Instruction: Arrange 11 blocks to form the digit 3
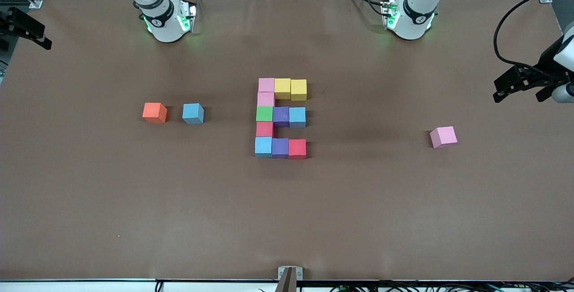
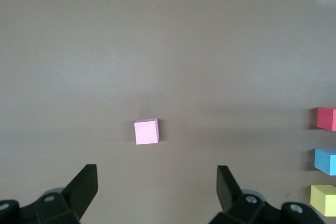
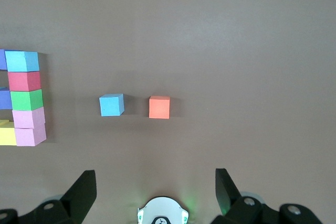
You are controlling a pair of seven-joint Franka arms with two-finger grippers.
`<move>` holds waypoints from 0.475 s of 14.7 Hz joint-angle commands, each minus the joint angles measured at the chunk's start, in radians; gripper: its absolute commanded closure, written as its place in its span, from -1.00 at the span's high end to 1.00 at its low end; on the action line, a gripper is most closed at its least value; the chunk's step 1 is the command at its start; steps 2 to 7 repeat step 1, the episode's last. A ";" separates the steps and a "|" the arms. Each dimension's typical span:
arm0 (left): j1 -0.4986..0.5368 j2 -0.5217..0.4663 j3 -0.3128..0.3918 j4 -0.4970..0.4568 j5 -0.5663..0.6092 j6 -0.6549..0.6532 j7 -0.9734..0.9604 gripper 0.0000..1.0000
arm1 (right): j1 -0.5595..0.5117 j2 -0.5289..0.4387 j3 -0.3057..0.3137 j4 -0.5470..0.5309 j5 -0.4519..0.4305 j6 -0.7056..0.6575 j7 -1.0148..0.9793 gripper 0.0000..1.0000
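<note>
A: What is the front view showing?

B: Eleven foam cubes are sitting together mid-table as a blocky figure (image 1: pixel 281 118): a pink cube (image 1: pixel 266 84) and two yellow cubes (image 1: pixel 290 89) are forming the bar farthest from the camera, a green cube (image 1: pixel 264 113), a purple cube (image 1: pixel 281 115) and a light blue cube (image 1: pixel 297 116) the middle bar, and light blue, purple and a red cube (image 1: pixel 297 148) the nearest bar. A second pink and a second red are linking the bars along the column toward the right arm's end. An orange cube (image 1: pixel 154 112) and a loose blue cube (image 1: pixel 193 113) are lying near each other toward that same end; a loose pink cube (image 1: pixel 443 137) is lying well apart toward the left arm's end. The left gripper (image 1: pixel 522 86) is hanging at the frame edge, over the left arm's end of the table; the right gripper (image 1: pixel 27 29) is hanging at the other edge.

A: And the left wrist view?

B: The left gripper (image 2: pixel 157 188) is holding its fingers spread wide, gripping nothing, over bare table near the loose pink cube (image 2: pixel 146 131).

A: The right wrist view?

B: The right gripper (image 3: pixel 156 188) is likewise spread and gripping nothing, with the blue cube (image 3: pixel 111 104) and orange cube (image 3: pixel 159 107) below on the table.
</note>
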 commanded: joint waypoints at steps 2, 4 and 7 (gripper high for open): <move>0.000 -0.007 0.005 0.008 -0.019 -0.019 0.008 1.00 | 0.004 -0.012 0.003 -0.012 -0.013 0.006 0.009 1.00; 0.000 -0.007 0.005 0.008 -0.019 -0.019 0.008 1.00 | 0.004 -0.012 0.003 -0.012 -0.013 0.006 0.009 1.00; 0.000 -0.007 0.005 0.008 -0.019 -0.019 0.008 1.00 | 0.004 -0.012 0.003 -0.012 -0.013 0.006 0.009 1.00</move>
